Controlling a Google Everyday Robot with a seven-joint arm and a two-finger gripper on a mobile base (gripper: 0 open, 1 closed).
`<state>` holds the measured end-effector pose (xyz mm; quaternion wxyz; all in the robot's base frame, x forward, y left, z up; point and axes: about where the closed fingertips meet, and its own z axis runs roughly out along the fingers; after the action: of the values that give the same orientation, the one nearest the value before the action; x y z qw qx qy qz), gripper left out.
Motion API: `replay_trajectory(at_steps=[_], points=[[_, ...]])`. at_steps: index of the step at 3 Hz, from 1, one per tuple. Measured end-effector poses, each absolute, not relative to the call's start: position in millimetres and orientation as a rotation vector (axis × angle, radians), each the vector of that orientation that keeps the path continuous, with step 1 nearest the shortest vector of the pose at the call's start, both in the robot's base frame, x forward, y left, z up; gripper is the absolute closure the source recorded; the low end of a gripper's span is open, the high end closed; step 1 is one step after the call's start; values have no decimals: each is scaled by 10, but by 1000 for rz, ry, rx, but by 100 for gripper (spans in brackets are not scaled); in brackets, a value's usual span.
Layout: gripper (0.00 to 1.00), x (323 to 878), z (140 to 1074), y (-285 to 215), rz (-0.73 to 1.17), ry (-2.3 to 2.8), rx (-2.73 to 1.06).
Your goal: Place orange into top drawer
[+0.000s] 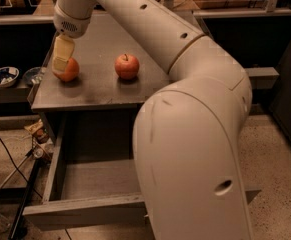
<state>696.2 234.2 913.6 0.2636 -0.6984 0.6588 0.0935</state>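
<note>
gripper (pixel 61 64) low against orange (pixel 71 71) at tabletop (pixel 100 91) left, grip state unclear, orange part-covered, arm (pixel 195 134) hides right of open top drawer (pixel 85 210)

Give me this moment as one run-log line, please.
hand: at orange on tabletop | apple: on tabletop, apart | top drawer: open, orange not inside

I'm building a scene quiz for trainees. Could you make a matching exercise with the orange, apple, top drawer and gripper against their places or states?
Things:
1 orange
2 apple
3 top drawer
4 gripper

Places or states:
A pulled open under the tabletop
B red, mid-tabletop
C right at the orange, over its left side
D resting near the tabletop's left edge

Pairs: 1-D, 2-B, 3-A, 4-C
</note>
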Motion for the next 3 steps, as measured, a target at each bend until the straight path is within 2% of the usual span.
replay_trajectory(at_steps=[2, 3], points=[[0, 6897, 8926, 2685, 337, 1748, -2004], [0, 6895, 8922, 2692, 339, 1747, -2007]])
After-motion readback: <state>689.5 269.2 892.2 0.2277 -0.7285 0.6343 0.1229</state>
